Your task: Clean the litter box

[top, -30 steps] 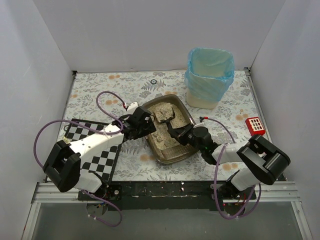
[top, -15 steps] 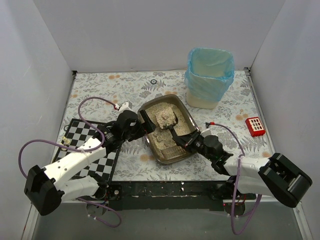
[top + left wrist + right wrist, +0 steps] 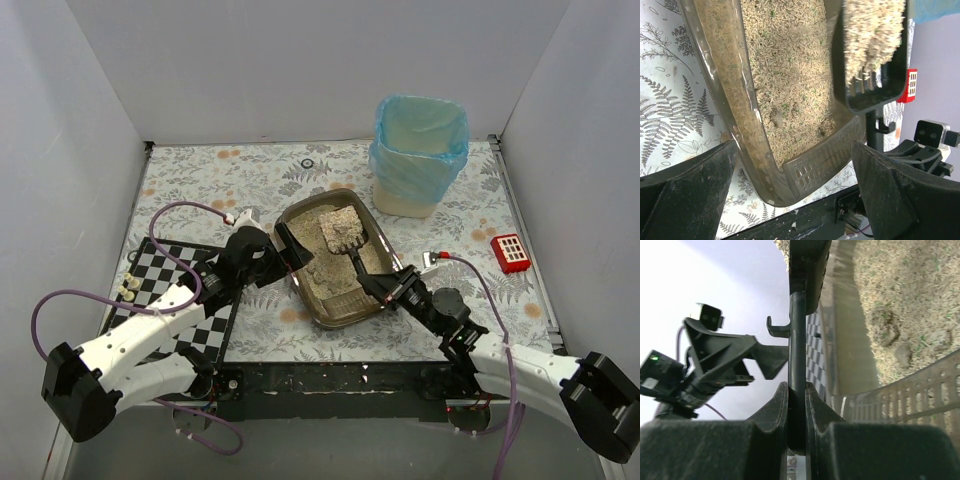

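Note:
The litter box (image 3: 302,291) is a dark brown tray of beige litter in the middle of the table. It also shows in the left wrist view (image 3: 715,85) and the right wrist view (image 3: 845,340). My right gripper (image 3: 388,287) is shut on the handle of a black slotted scoop (image 3: 345,233). The scoop carries a heap of litter above the tray's far right part. The handle (image 3: 796,340) sits between my right gripper's (image 3: 796,410) pads. My left gripper (image 3: 283,252) is open at the tray's left rim. In the left wrist view my left gripper (image 3: 790,200) straddles the tray's near corner, and the scoop (image 3: 872,50) is blurred.
A beige bin with a blue bag (image 3: 420,155) stands at the back right. A small red block (image 3: 511,250) lies right of the tray. A checkerboard mat (image 3: 160,280) lies under my left arm. A small ring (image 3: 307,163) lies near the back wall.
My right arm has risen and moved toward the near right. The loaded scoop has shifted right over the tray. My left arm has risen.

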{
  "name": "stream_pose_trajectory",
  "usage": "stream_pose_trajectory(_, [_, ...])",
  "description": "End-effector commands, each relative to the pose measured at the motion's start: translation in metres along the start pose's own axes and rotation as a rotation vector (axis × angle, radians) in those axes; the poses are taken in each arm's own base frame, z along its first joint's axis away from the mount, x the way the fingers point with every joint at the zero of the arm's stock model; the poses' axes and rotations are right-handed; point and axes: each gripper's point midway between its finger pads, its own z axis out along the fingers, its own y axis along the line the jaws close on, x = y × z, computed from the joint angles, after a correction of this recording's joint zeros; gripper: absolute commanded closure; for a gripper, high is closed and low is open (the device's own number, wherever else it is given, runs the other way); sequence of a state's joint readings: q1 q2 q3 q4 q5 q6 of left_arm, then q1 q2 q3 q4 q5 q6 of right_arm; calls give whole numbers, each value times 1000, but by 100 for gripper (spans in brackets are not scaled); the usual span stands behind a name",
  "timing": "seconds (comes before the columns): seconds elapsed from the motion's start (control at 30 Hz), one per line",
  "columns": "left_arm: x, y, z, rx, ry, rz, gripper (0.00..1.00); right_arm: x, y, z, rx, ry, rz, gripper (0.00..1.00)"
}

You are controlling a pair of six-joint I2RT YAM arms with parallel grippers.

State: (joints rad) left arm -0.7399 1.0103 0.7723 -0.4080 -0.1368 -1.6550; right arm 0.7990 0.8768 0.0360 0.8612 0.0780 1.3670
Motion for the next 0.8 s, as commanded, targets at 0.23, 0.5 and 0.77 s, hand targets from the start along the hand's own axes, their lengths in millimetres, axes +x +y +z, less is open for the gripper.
stream_pose_trajectory(0.23, [8, 5, 4, -6, 22, -17, 2, -3, 29, -2, -73, -35, 63, 99])
stream_pose_trajectory(0.5, [5, 6, -1, 1, -2, -30, 2, 3, 29, 1, -39, -2, 22, 99])
stream_pose_trajectory(0.77, [2, 3, 0, 23, -25, -42, 2, 11, 51, -1, -102, 56, 30, 99])
